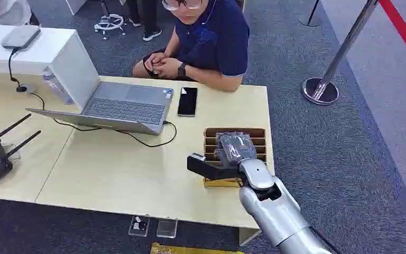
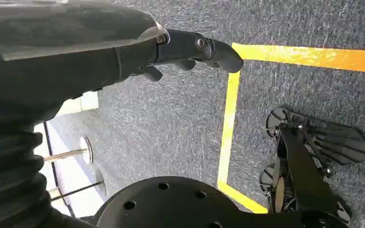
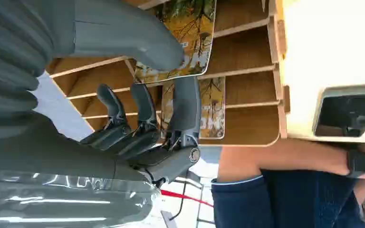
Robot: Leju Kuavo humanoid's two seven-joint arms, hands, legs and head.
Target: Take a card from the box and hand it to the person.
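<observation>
1. Right wrist view shows a card (image 3: pixel 183 40) with a yellow leafy print lifted partly out of the slotted wooden box (image 3: pixel 247 71), tilted across the dividers; the thick grey thumb lies on its face and a dark finger (image 3: pixel 186 111) reaches up beneath its lower edge, so the card appears pinched between them. A second card (image 3: pixel 214 107) of the same print lies in a slot behind that finger.
2. The right hand (image 1: pixel 234 147) sits directly over the box (image 1: pixel 210 134) in the head view, knuckles up, hiding most of the compartments; the remaining dark fingers curl loosely, a little apart.
3. The box stands near the table's (image 1: pixel 111 169) right front corner, its yellow front edge just visible under the wrist.
4. Across the table a seated person (image 1: pixel 211 42) in a dark blue shirt rests clasped hands near the far edge, with a black phone (image 1: pixel 187 101) lying flat between them and the box.
5. An open grey laptop (image 1: pixel 121 108) sits left of the phone, its cable trailing over the tabletop.
6. The left hand (image 2: pixel 190 52) hangs over grey carpet (image 2: pixel 171 128) with yellow floor tape (image 2: pixel 228 123), fingers curled in, holding nothing.
</observation>
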